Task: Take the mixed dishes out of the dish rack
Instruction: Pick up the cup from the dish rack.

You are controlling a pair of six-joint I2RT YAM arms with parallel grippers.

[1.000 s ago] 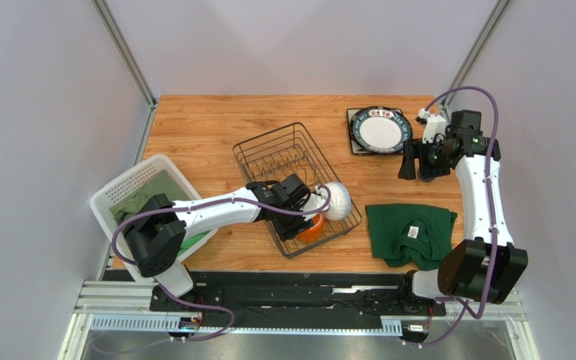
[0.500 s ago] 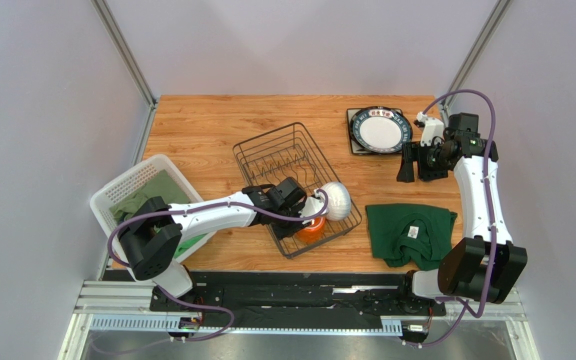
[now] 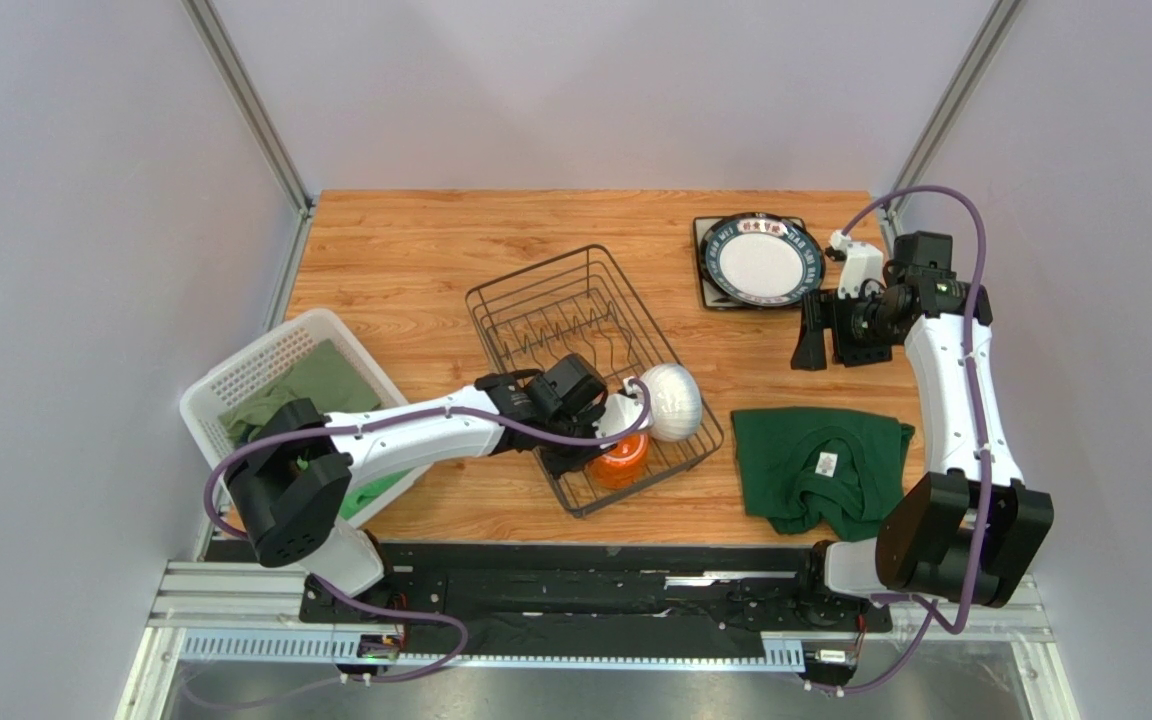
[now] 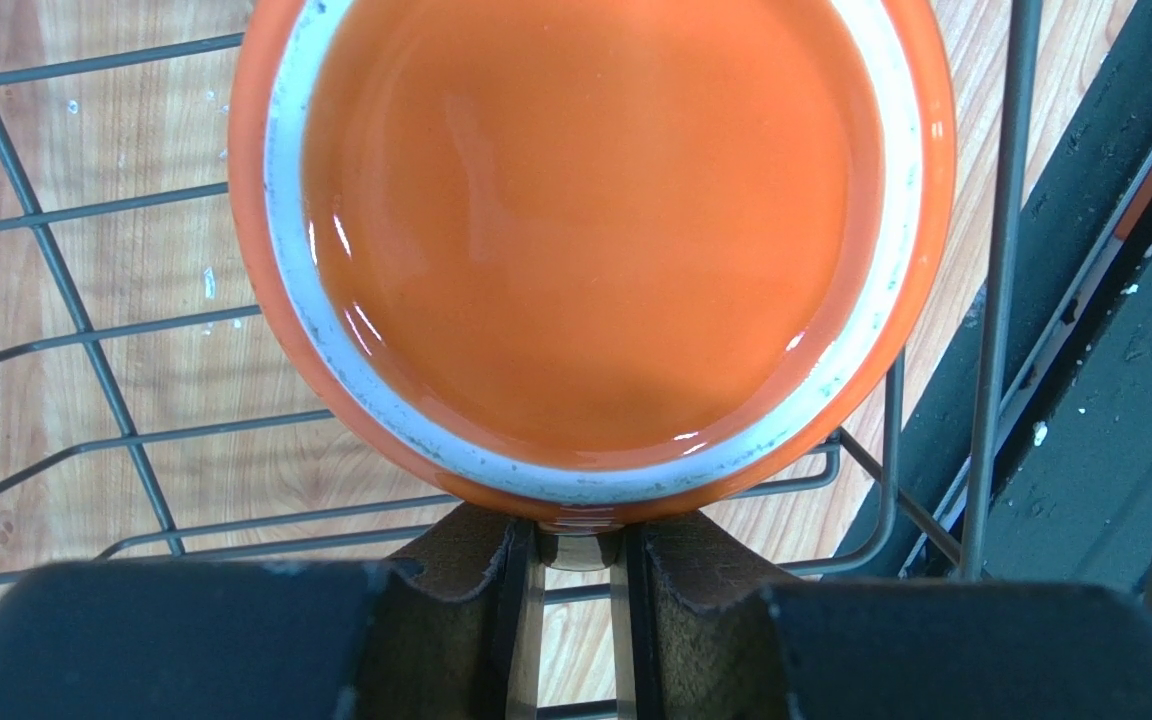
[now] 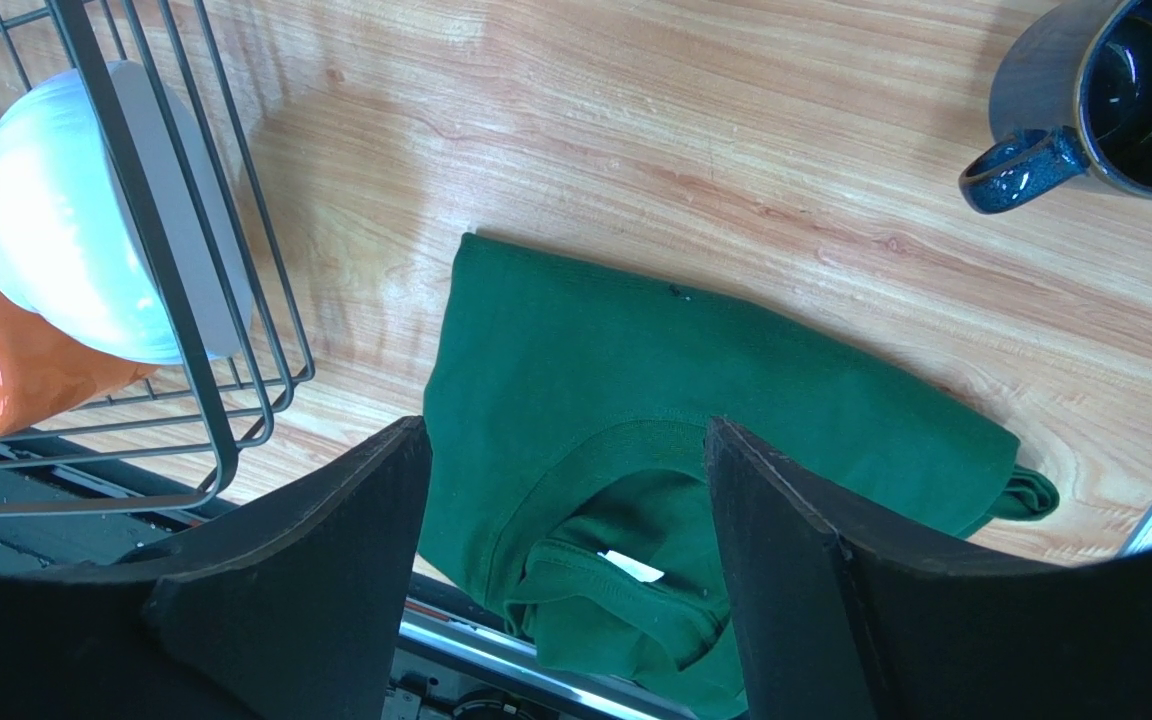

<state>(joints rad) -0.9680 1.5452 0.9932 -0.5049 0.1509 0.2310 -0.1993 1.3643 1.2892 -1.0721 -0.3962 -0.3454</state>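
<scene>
Crockery is split between two places. A stack of plates [image 3: 757, 258] lies at the far right corner of the table [image 3: 387, 255], and the dark blue mug [image 5: 1101, 90] stands on the wood near the right edge. The orange mug [image 4: 597, 225] and the white ribbed bowl [image 3: 669, 401] are both in the near right corner of the dish rack [image 3: 534, 272], side by side and touching or nearly so.

The mug stands upside down, with its base facing the left wrist camera. The left gripper [image 4: 575, 548] sits right beside the mug, its fingers [image 4: 447, 578] drawn in to a narrow slot. A small pale piece in that slot meets the mug. It looks like part of the mug, probably the handle, so the gripper appears clamped on the mug there. How firmly it holds cannot be told.

The right gripper [image 3: 823, 342] hangs with its jaws wide and nothing between them. It is over the table between the plates and the green cloth [image 3: 820, 465].

The mug is glazed ceramic, so it is stiff, slick, fairly weighty and liable to chip. A pinch on one small projection would likely let the body swing or twist once lifted. A slow, straight lift clear of the wires would suit it, kept away from the bowl. The bowl is equally brittle, and its rounded ribbed outside gives little to grip, so its rim is the likelier hold.
</scene>
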